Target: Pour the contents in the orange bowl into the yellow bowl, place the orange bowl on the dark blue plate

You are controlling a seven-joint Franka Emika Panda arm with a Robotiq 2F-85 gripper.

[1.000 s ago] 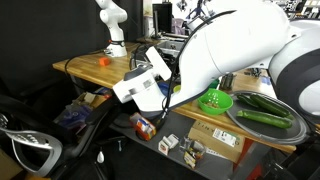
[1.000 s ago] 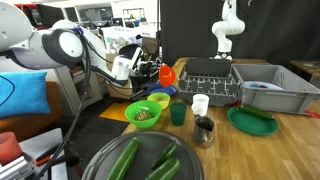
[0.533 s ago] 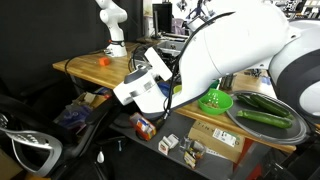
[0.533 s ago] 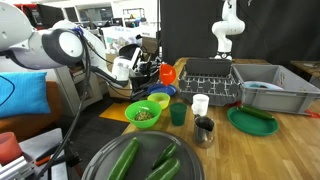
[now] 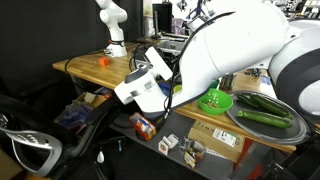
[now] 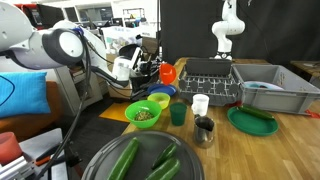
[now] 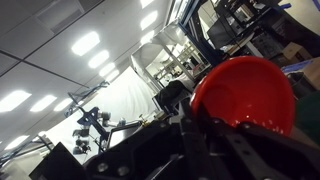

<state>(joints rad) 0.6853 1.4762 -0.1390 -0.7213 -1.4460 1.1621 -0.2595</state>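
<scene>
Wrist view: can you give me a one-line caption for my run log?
Pincer holding the orange bowl, with bright ceiling lights behind.

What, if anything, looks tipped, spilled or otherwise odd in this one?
Only the orange bowl: it hangs in the gripper, turned on its side in the air near the yellow bowl, and the wrist view looks up at ceiling lights. That fits pouring. No spill is visible.

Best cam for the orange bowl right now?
Wrist view: the orange bowl fills much of the frame, close up. In an exterior view the bowl is small; in an exterior view the arm blocks it.
</scene>
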